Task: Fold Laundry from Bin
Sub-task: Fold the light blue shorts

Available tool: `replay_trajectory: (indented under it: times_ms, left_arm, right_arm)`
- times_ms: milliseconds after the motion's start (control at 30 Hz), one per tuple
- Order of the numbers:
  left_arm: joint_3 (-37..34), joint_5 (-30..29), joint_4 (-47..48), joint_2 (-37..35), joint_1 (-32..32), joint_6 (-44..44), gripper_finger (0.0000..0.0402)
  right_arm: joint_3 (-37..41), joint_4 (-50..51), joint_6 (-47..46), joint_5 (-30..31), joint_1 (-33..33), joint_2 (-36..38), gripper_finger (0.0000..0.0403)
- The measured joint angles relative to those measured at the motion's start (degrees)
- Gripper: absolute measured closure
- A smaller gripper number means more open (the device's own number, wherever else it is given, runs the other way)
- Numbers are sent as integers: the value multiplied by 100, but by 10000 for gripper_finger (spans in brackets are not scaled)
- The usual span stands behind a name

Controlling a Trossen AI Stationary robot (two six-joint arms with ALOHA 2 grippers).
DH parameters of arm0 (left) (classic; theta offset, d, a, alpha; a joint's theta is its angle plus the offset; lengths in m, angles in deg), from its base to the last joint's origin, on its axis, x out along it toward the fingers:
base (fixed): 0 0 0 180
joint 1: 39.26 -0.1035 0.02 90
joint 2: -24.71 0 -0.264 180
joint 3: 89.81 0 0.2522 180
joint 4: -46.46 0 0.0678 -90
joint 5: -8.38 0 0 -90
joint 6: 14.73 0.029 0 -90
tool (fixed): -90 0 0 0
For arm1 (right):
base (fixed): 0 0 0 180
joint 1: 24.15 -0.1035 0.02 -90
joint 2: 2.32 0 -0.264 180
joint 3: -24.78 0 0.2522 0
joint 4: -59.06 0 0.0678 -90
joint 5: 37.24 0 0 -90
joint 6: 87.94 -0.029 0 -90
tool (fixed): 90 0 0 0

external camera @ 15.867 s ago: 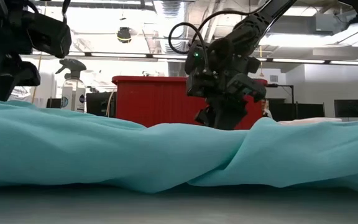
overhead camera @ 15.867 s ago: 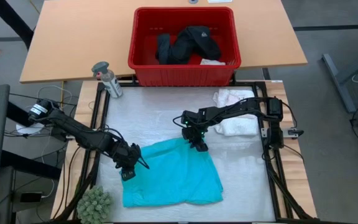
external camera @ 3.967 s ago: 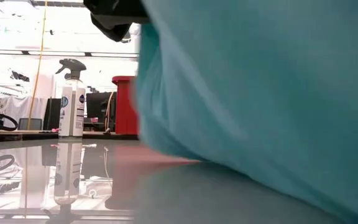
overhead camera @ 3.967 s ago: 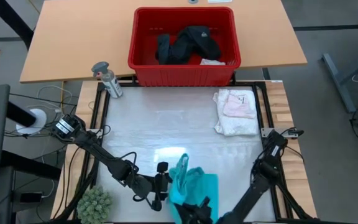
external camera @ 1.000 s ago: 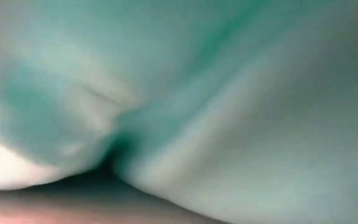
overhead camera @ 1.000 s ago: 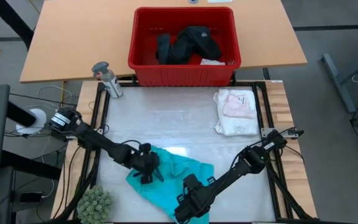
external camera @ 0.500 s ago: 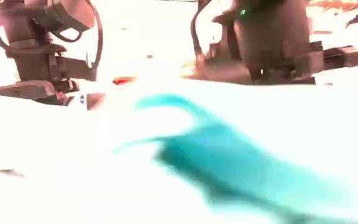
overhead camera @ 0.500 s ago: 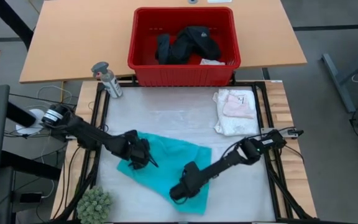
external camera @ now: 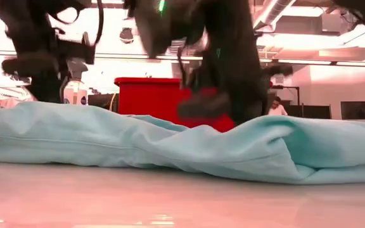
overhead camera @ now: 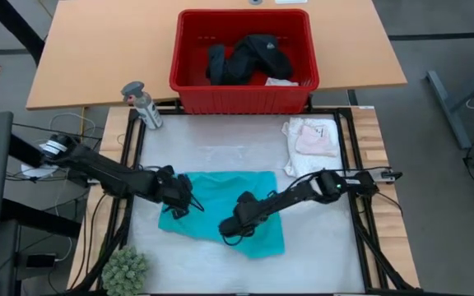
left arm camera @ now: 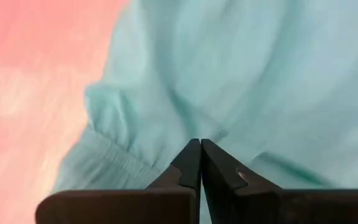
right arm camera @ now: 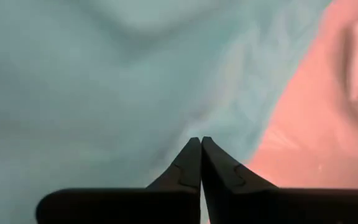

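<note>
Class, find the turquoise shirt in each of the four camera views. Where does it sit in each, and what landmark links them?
High view: soft turquoise shirt lies at lower centre of the mat.
Low view: it spans the foreground.
Left wrist view: it fills most of the frame.
Right wrist view: it fills most of the frame.
Shared landmark: red rectangular plastic bin, also in the low view, behind the shirt.

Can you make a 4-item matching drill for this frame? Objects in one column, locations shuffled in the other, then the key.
Column 1
1. turquoise shirt
2. black clothing
3. spray bottle
4. white and pink pile

Column 2
A. inside the red bin
B. spread on the mat's near half, under both tools
C. mat's far right corner
D. just off the mat's far left corner, left of the bin

Pairs: 1-B, 2-A, 3-D, 4-C

The left tool sits on the shirt's left part, the right tool nearer its middle.
</note>
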Motion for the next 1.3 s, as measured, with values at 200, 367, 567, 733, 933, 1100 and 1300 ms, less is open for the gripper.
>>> replay_trajectory:
  times_ms: [200,367,567,733,933,1100,1300]
  left_arm:
    - [9,-187,-227,-1425,-21,-320,401]
    - [-181,-174,-924,-2692,-38,-113,401]
    - [-1008,660,-2034,-3550,-198,-341,401]
    - [-1797,195,-2390,-3417,-201,-449,401]
    - [-2134,-163,-2995,-2992,-374,-238,402]
    - [-2221,-112,-3120,-2316,-554,-178,402]
    - [-2225,-98,-3501,-1499,-843,92,402]
  right_arm:
    - [-13,14,131,452,-127,571,373]
    - [-15,-445,-552,1459,-500,1090,389]
    - [-26,-2677,209,2553,-510,1187,389]
    - [-7,-2793,541,2566,100,692,389]
    - [-32,-2910,1009,2335,643,316,389]
    - [-19,-3207,1562,1902,970,-34,389]
    - [-23,-3372,1766,1605,1254,-366,389]
